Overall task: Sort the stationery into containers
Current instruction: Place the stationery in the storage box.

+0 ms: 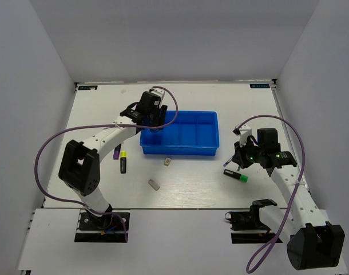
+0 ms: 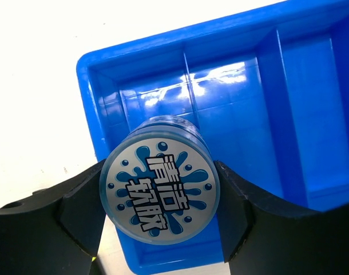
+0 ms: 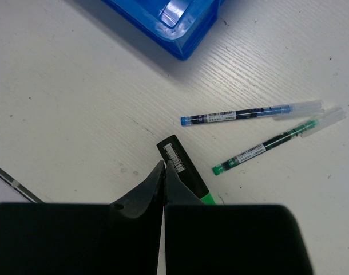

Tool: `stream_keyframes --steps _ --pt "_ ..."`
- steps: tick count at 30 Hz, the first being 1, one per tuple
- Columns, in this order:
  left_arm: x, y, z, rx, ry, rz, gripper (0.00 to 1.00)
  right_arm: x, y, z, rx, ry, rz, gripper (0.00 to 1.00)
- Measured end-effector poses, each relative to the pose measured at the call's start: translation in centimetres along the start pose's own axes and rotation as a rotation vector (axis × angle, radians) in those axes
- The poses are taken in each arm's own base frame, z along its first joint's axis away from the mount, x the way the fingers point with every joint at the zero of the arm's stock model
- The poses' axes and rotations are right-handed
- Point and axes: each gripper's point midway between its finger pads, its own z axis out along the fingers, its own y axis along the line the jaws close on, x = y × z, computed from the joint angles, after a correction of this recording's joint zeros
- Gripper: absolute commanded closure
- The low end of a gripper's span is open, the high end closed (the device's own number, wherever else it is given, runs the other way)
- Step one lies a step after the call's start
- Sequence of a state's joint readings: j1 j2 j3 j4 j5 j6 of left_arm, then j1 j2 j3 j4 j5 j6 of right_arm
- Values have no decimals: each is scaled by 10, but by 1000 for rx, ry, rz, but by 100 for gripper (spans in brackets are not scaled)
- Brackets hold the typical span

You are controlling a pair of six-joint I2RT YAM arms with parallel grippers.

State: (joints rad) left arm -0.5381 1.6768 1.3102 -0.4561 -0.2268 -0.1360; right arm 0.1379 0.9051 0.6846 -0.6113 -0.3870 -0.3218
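Early stage: the left gripper (image 2: 160, 201) clamps the round jar over the tray (image 2: 87, 74) beneath it, unreleased, while the right gripper (image 3: 164, 172), closed and empty, hangs above a marker (image 3: 185, 167), pens (image 3: 237, 115) just beyond its tips, all unsorted.

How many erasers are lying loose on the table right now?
2. One eraser lies just outside the near wall of the blue tray; the second eraser lies nearer the arm bases, slightly left. Others may be hidden under the arms.
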Motion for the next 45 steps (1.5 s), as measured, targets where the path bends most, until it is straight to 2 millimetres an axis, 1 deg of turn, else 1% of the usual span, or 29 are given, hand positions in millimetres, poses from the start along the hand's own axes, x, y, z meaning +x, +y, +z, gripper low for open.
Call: stream_keyframes --steps 6,10,11,13,14,15,16,17,18,20,24,30,31,32,34,37,41,45 --pt "3 3 1 -15 6 11 91 0 0 0 0 0 0 100" --pt "7 4 3 -20 15 13 83 0 0 0 0 0 0 100" --pt "8 4 3 -21 17 14 78 0 0 0 0 0 0 100" --pt "9 5 3 -23 19 14 72 0 0 0 0 0 0 99" --pt "10 5 4 -24 21 15 65 0 0 0 0 0 0 99" --pt "11 5 4 -24 23 16 63 0 0 0 0 0 0 99" --pt "11 5 4 -24 24 15 58 0 0 0 0 0 0 99" --pt "12 5 4 -24 27 16 58 0 0 0 0 0 0 98" --pt "13 5 4 -24 28 16 53 0 0 0 0 0 0 98" --pt "13 5 4 -25 29 16 48 0 0 0 0 0 0 98" --pt "13 5 5 -25 29 16 34 0 0 0 0 0 0 97" --pt "16 5 7 -26 38 16 27 0 0 0 0 0 0 95" --pt "17 5 7 -27 41 16 24 0 0 0 -1 0 0 95" --pt "18 5 8 -27 45 17 24 0 0 0 -1 0 0 94" --pt "20 5 8 -28 52 18 19 0 0 0 -1 0 0 94" --pt "20 5 8 -28 52 18 18 0 0 0 -1 0 0 93" --pt "19 5 8 -28 47 17 11 0 0 0 -1 0 0 91" --pt "19 5 8 -29 47 17 11 0 0 0 -1 0 0 90"
